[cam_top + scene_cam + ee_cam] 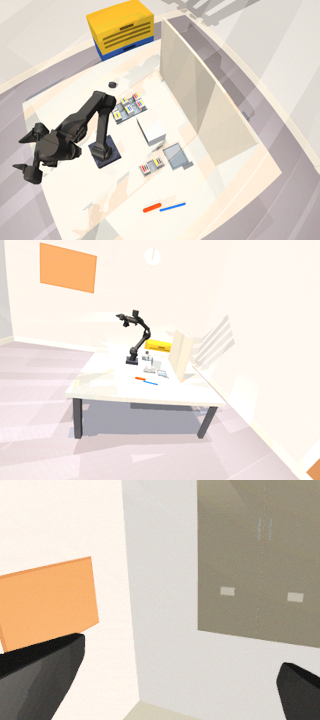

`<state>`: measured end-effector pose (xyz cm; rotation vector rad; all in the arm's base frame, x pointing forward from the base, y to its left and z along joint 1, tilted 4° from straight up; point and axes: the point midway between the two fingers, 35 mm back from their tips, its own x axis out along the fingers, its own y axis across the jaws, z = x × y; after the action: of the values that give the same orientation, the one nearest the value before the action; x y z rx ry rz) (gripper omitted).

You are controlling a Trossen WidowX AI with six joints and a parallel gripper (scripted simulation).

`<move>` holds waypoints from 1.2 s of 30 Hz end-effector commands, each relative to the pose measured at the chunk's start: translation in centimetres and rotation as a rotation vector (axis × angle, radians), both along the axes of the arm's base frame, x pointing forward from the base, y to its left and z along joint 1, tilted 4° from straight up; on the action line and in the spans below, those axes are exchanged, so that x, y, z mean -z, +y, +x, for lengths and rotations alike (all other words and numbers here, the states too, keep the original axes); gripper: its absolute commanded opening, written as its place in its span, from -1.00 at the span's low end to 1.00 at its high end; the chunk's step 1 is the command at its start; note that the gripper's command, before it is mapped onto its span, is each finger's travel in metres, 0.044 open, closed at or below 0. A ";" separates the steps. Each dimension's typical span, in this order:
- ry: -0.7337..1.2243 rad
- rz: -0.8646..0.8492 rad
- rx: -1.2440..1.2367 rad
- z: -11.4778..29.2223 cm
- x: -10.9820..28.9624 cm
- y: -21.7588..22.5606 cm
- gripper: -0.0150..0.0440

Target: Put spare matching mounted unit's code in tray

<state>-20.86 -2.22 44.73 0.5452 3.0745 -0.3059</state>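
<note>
Your mounted unit is the white box (154, 133) near the middle of the table, and its top and near faces show no code, so the back is yet to be read. The spares sit on two racks: five on the rack (129, 107) toward the far edge, striped yellow-blue and red-blue, and two on the small rack (151, 166) toward the near edge, one red (145, 168) and one yellow (157, 162). The tray (175, 156) lies beside the small rack, toward the board (199, 103) that stands along the right side. The gripper (25, 155) is raised beyond the left edge, jaws wide apart and holding nothing, and the wrist view takes in only walls and an orange panel (47, 603). So you are at the look-first step, I judge: swing the wrist camera round behind the box, between it and the board, read the code, then choose a spare.
</note>
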 end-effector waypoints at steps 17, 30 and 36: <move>-0.079 -0.227 -0.472 1.0 1.6 -11.9 1.00; -0.551 -0.592 -1.026 14.9 5.8 -26.5 1.00; -0.862 -0.676 -1.124 24.1 8.3 -29.0 1.00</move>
<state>-2.41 -29.89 38.24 -0.8218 2.0169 -0.7842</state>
